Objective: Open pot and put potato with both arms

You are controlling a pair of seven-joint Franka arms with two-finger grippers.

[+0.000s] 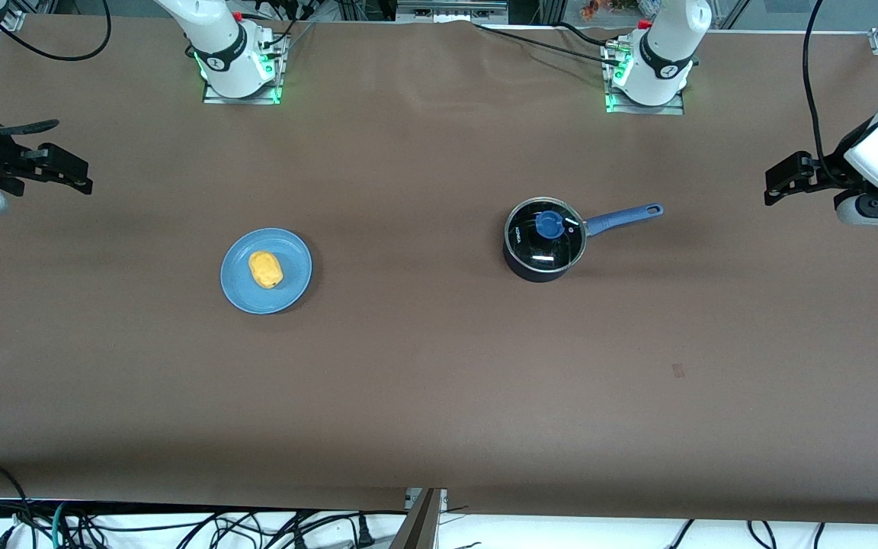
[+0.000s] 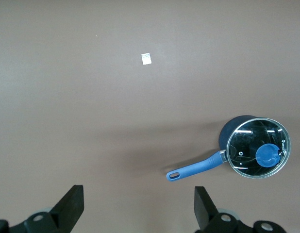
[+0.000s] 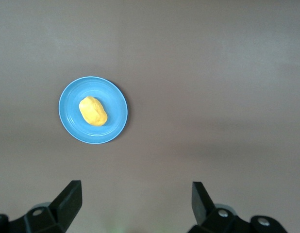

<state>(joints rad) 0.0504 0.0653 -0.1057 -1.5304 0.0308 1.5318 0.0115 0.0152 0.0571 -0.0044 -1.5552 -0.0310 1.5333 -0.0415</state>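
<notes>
The black pot [image 1: 544,259] stands on the brown table toward the left arm's end, its glass lid [image 1: 530,240] with a blue knob [image 1: 548,224] on it and its blue handle [image 1: 626,216] pointing at that end. The yellow potato [image 1: 265,270] lies on a blue plate [image 1: 294,255] toward the right arm's end. My left gripper [image 1: 774,183] hangs open and empty above the table's end past the pot handle [image 2: 196,168]. My right gripper [image 1: 77,174] hangs open and empty above the other end, away from the potato [image 3: 93,111].
A small pale tag [image 2: 146,58] lies flat on the table nearer the front camera than the pot. The two arm bases [image 1: 237,69] [image 1: 648,76] stand along the table's back edge. Cables [image 1: 180,526] hang below the front edge.
</notes>
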